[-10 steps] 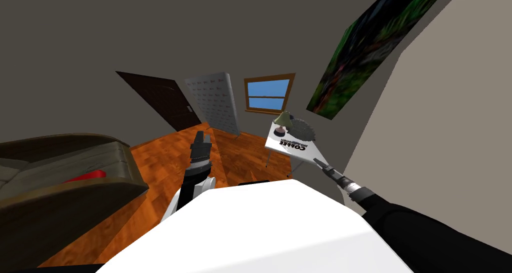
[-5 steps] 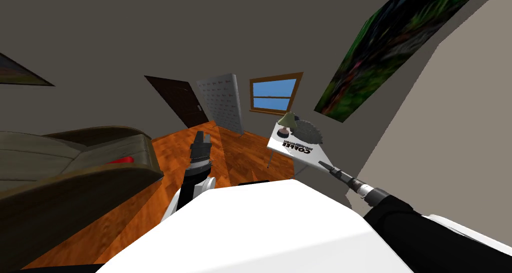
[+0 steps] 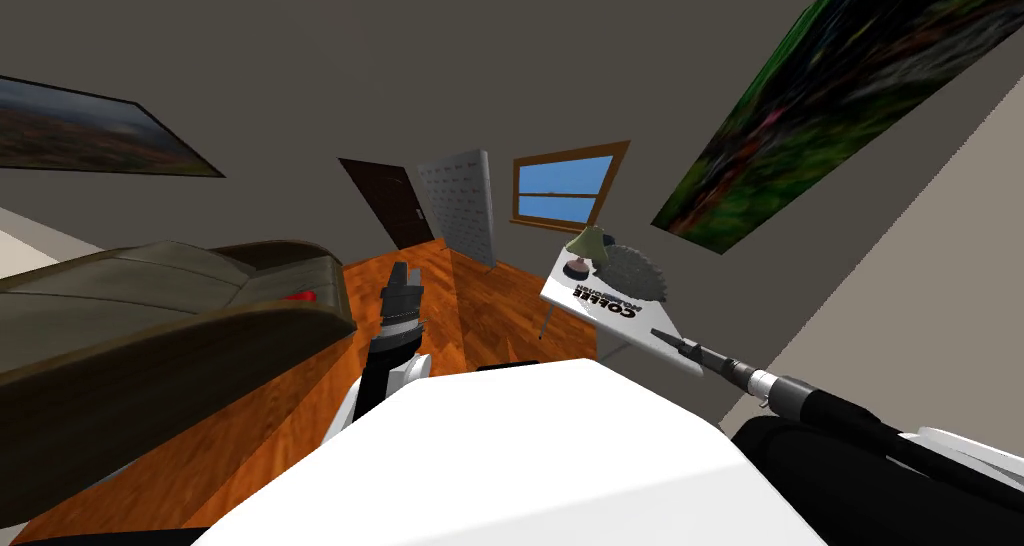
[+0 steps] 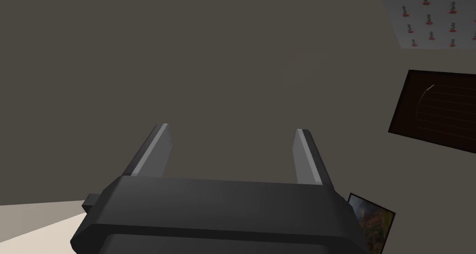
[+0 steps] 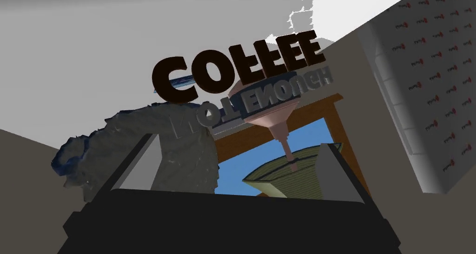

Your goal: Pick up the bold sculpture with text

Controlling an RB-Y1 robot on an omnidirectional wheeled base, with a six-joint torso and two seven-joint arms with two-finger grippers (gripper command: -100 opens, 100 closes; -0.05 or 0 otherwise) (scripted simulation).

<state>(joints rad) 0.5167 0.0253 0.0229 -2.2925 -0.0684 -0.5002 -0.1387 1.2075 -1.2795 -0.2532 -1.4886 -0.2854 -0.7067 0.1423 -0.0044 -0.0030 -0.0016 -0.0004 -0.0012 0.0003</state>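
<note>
Right gripper (image 5: 237, 140) spread, empty, near COFFEE sculpture (image 5: 162, 80), lower lettering seemingly in front of lamp (image 5: 288, 177)

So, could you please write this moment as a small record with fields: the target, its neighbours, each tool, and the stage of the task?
target: black text sculpture, reading COFFEE, on the white table
neighbours: lamp and rough grey object, close by it on the same table
right tool: open, aimed at the black text sculpture, apart from it
left tool: open, empty, away from the table
stage: target not yet grasped
</note>
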